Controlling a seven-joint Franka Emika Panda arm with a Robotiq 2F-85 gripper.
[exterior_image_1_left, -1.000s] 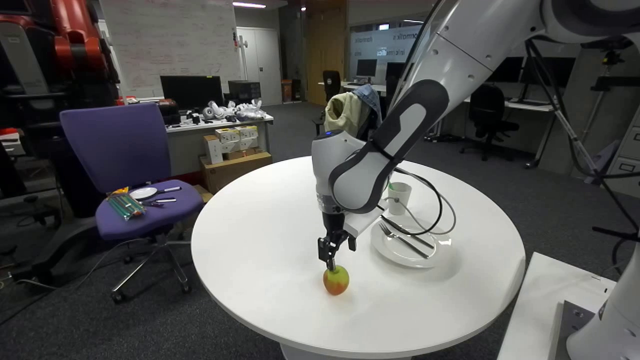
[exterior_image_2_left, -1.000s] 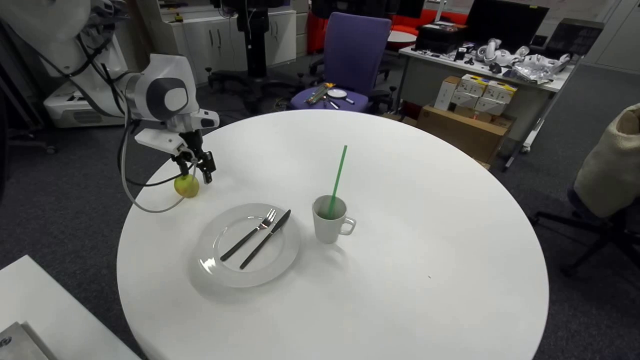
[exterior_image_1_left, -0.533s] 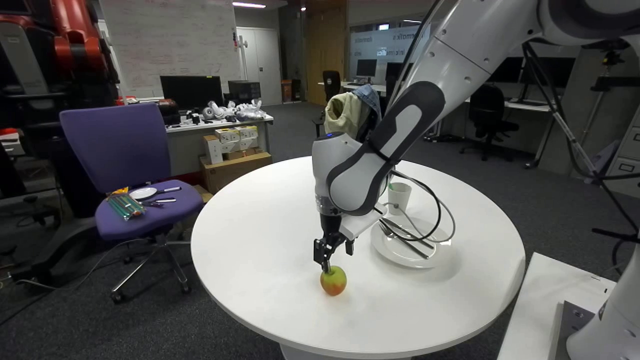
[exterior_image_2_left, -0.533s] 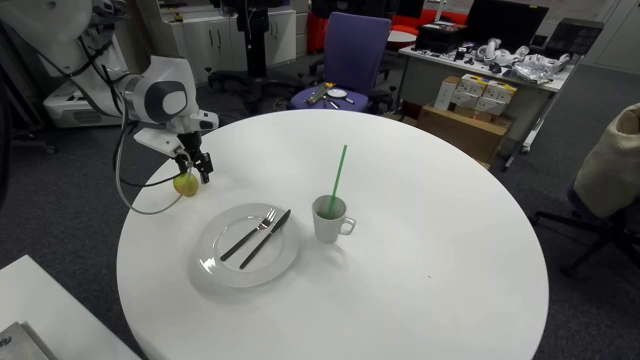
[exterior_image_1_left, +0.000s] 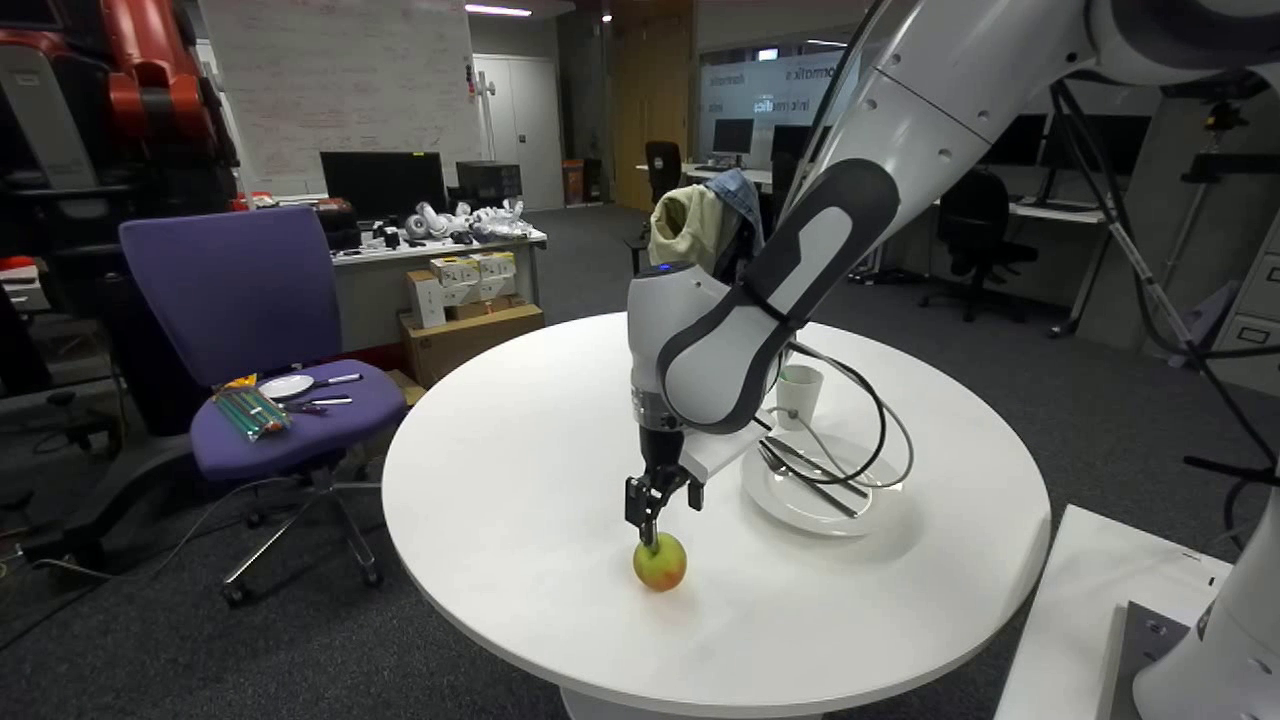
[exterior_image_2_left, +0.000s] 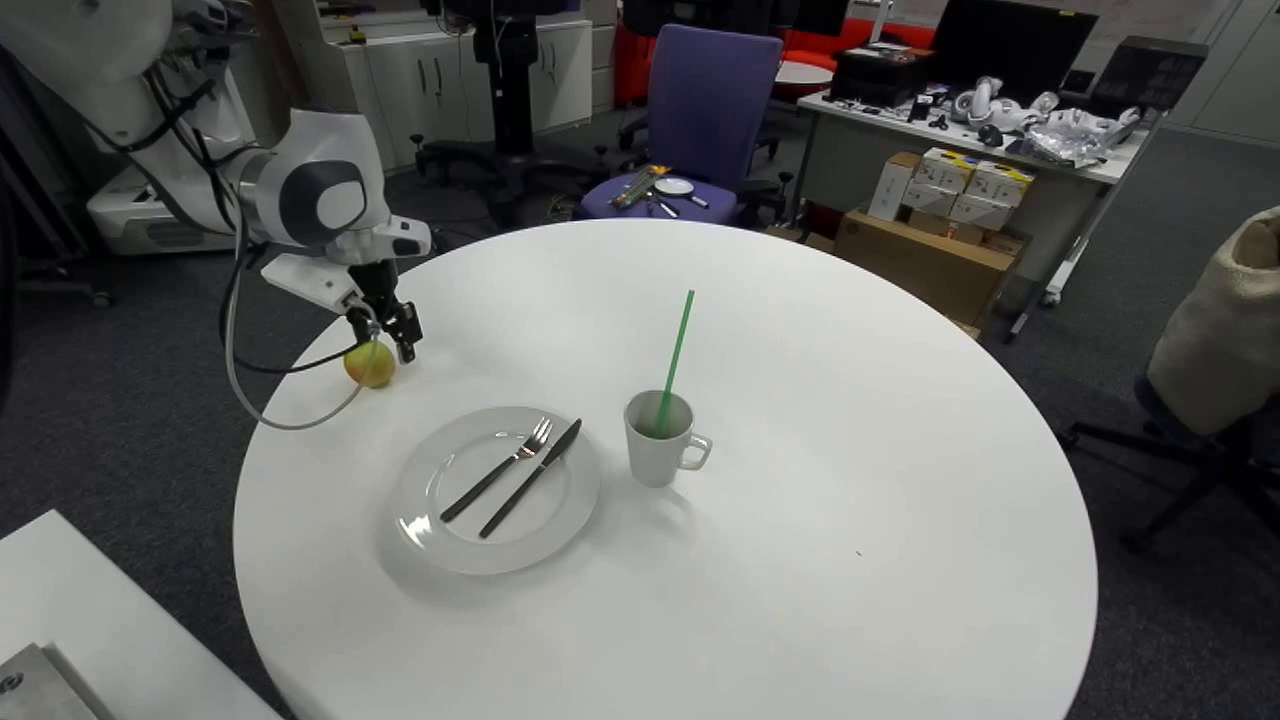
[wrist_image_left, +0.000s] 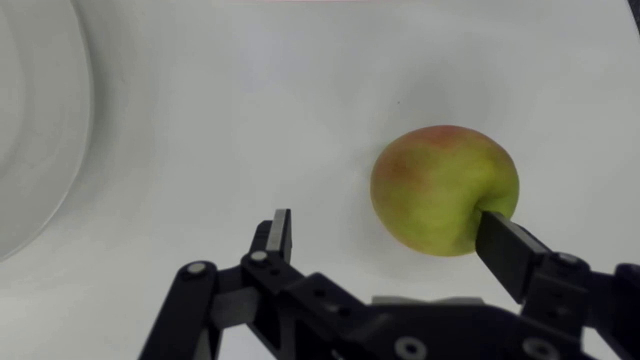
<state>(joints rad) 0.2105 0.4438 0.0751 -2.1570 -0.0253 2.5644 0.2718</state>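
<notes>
A green and red apple (wrist_image_left: 430, 190) rests on the white round table (exterior_image_2_left: 800, 560). Over it my gripper (wrist_image_left: 384, 216) stands open, pointing down with a slight tilt. In the wrist view the right-hand finger (wrist_image_left: 507, 255) overlaps the apple at its stem hollow and seems to touch it there. The left-hand finger (wrist_image_left: 280, 230) is well apart from the fruit, over bare tabletop. Both exterior views show the apple (exterior_image_1_left: 660, 562) right under one fingertip of the gripper (exterior_image_1_left: 672, 518), not between the fingers. Part of the apple (exterior_image_2_left: 368, 366) is crossed by a cable.
A white plate (exterior_image_2_left: 560, 530) with a fork (exterior_image_2_left: 490, 480) and a knife (exterior_image_2_left: 530, 480) lies close to the apple. Beside it stands a white mug (exterior_image_2_left: 652, 455) holding a green straw (exterior_image_2_left: 680, 340). Looped cables (exterior_image_1_left: 880, 440) hang from the arm over the plate. A purple chair (exterior_image_1_left: 230, 290) stands beyond the table.
The gripper and the apple have both shifted slightly, leftward in an exterior view. The apple has rolled or slid a little along with the fingertip. The fingers have stayed wide apart.
</notes>
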